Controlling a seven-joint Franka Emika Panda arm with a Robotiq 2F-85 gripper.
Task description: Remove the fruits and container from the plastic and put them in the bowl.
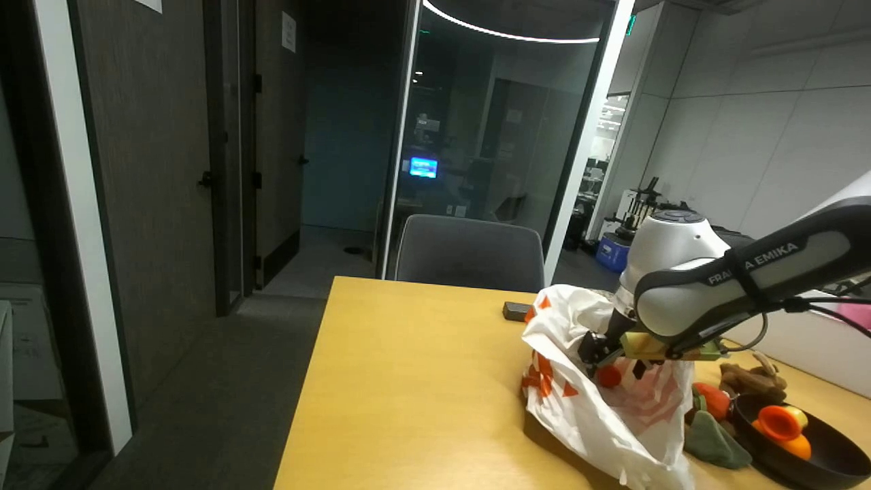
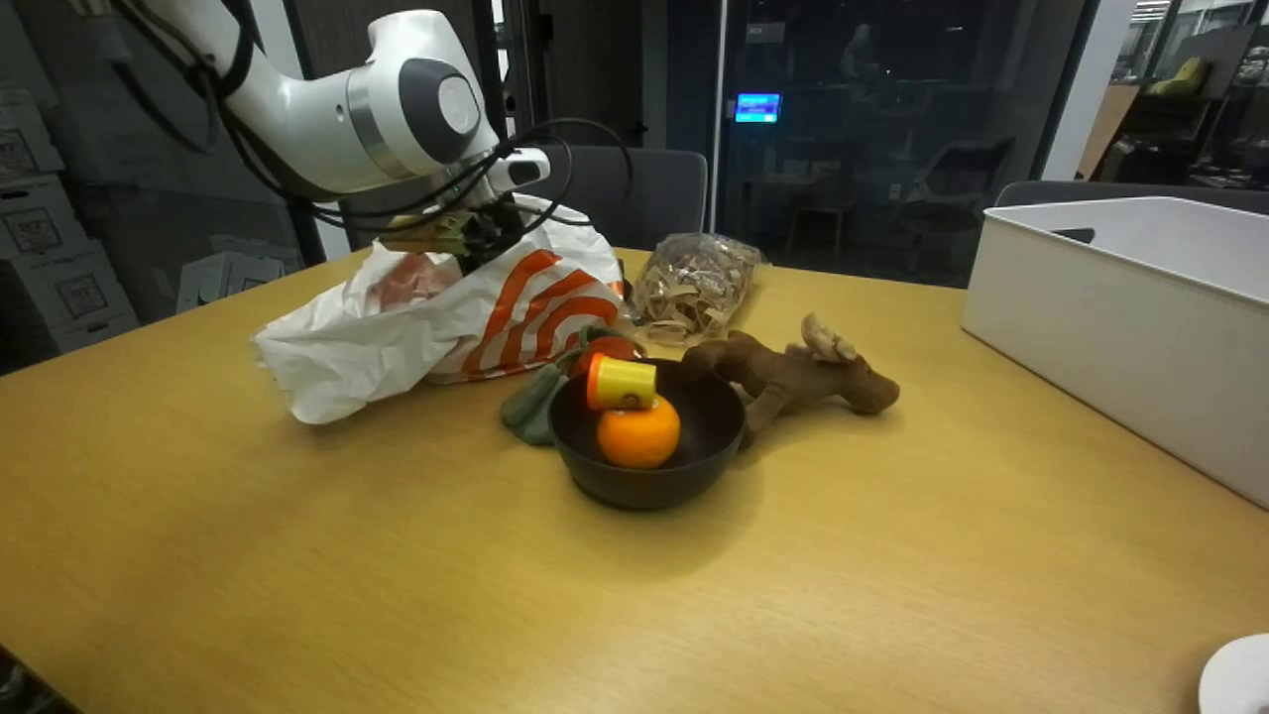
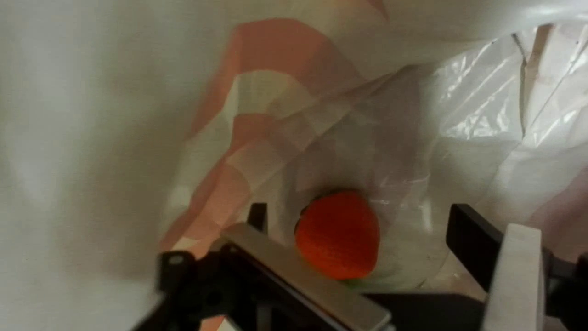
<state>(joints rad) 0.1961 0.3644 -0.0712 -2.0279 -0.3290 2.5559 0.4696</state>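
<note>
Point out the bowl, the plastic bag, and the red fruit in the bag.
Bowl [image 2: 644,488], in an exterior view: outer front wall.
Plastic bag [image 1: 584,416], in an exterior view: white outer side.
Red fruit [image 3: 340,233], in the wrist view: middle of its skin.

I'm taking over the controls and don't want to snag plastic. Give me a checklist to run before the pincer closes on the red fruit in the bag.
1. Pincer open: ok.
2. Strawberry-like fruit between the jaws: ok in the wrist view.
3. Pincer deep enough to grip it: cannot tell.
4. Plastic bag clear of the closing jaws: cannot tell.
5. Space left in the dark bowl: ok, beside the orange and yellow cup.
</note>
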